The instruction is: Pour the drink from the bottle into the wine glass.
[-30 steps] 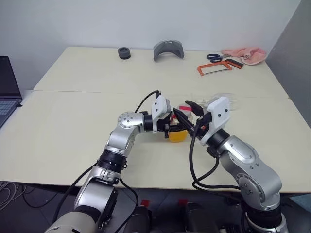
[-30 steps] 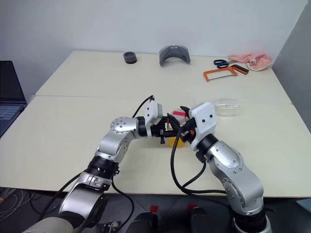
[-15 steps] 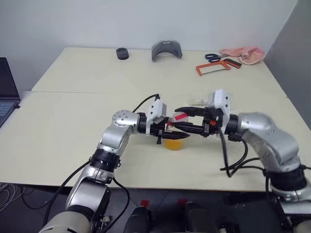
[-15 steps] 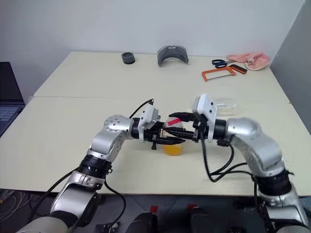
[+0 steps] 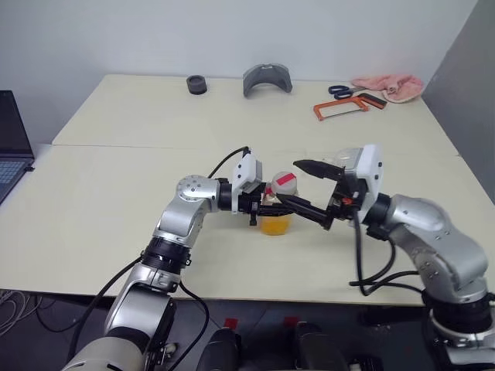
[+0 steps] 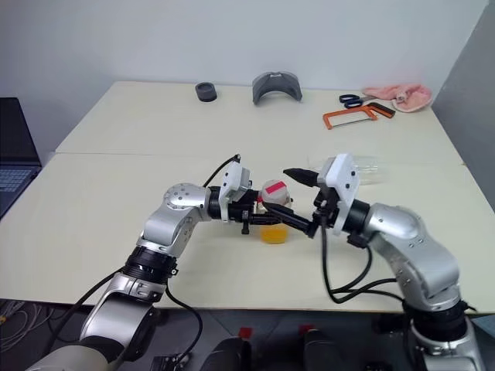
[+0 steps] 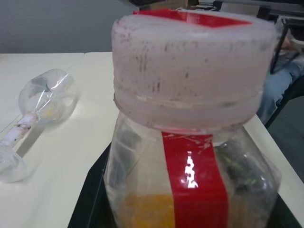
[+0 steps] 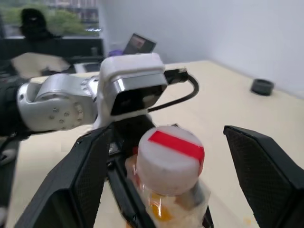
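While the left tool (image 5: 267, 207) pinches it, the bottle (image 5: 277, 209) stands upright, cap (image 5: 284, 183) up; right tool (image 5: 309, 192) spread.

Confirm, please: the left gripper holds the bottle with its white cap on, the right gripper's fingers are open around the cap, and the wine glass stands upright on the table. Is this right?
Not quite. The wine glass lies on its side on the table, as the left wrist view shows. The rest is right: the left gripper holds the bottle, white cap on, and the right gripper is open around the cap.
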`<state>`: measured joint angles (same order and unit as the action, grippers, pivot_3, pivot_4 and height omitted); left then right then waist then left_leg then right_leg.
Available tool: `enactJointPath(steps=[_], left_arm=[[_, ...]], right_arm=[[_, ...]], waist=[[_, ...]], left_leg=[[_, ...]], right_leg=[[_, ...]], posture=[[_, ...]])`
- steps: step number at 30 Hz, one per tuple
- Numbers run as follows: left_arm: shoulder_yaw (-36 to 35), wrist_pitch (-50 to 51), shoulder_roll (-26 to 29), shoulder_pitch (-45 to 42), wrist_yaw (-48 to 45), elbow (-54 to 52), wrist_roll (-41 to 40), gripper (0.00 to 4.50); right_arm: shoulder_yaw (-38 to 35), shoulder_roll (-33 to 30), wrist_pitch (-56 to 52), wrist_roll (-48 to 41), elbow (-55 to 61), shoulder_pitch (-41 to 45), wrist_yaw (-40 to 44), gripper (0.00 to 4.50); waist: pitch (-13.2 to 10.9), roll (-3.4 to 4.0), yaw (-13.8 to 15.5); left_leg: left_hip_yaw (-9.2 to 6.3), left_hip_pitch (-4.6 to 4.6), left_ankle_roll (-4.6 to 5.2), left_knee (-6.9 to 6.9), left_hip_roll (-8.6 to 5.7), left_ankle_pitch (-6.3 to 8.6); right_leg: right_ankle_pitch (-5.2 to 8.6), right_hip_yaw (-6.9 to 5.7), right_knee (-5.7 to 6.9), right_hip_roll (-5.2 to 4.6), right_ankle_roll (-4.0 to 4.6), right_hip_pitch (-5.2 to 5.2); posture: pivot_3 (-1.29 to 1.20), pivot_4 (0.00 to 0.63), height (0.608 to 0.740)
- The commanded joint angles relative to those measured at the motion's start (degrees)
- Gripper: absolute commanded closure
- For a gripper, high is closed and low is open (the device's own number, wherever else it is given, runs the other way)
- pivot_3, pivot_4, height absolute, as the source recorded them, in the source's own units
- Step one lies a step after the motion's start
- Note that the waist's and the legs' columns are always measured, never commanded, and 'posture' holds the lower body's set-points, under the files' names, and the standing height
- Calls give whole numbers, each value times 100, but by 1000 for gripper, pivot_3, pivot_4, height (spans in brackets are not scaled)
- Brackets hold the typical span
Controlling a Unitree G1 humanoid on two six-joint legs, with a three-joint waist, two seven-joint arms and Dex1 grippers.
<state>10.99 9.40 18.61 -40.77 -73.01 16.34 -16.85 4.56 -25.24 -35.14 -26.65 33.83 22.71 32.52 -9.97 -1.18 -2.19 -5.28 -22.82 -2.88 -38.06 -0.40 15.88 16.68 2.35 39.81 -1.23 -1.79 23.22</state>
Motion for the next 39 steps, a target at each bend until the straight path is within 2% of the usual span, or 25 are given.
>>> enactJointPath(steps=[1,7,25,31,36,39], left_arm=[[-77,-142,-54,-101,24,-64,-71,2832],[-72,-196,-97,-177,-12,33,-51,2832],[-97,-281,-74,-158,27,76,-53,2837],[-109,-331,-86,-186,55,148,-37,2837],[-158,-433,-166,-217,190,214,-35,2838],[-218,-516,-231,-238,314,261,-54,2838]], right_arm=[[274,87,349,560,183,24,-362,518],[262,66,557,908,29,-32,-448,518],[-366,-277,258,678,256,-420,-483,518],[-427,-364,112,405,394,-504,-417,518],[-534,-53,-399,-410,576,-445,-528,518],[-505,64,-627,-596,628,-350,-662,518]], waist=[[0,0,6],[0,0,17],[0,0,16],[0,0,17],[0,0,16],[0,0,16]], left_leg=[[-1,0,0,-1,0,0],[0,0,0,-2,-3,0],[1,0,1,-1,-3,1],[2,0,2,-1,-4,1],[3,0,2,-1,-3,1],[1,0,2,-1,-1,1]], right_leg=[[0,0,2,0,0,0],[0,-1,1,0,0,0],[0,0,1,2,0,0],[0,0,1,2,0,0],[0,2,1,2,0,0],[0,1,3,2,0,-1]], posture=[[0,150,740],[0,150,740],[0,150,740],[0,150,740],[0,150,740],[0,150,740]])
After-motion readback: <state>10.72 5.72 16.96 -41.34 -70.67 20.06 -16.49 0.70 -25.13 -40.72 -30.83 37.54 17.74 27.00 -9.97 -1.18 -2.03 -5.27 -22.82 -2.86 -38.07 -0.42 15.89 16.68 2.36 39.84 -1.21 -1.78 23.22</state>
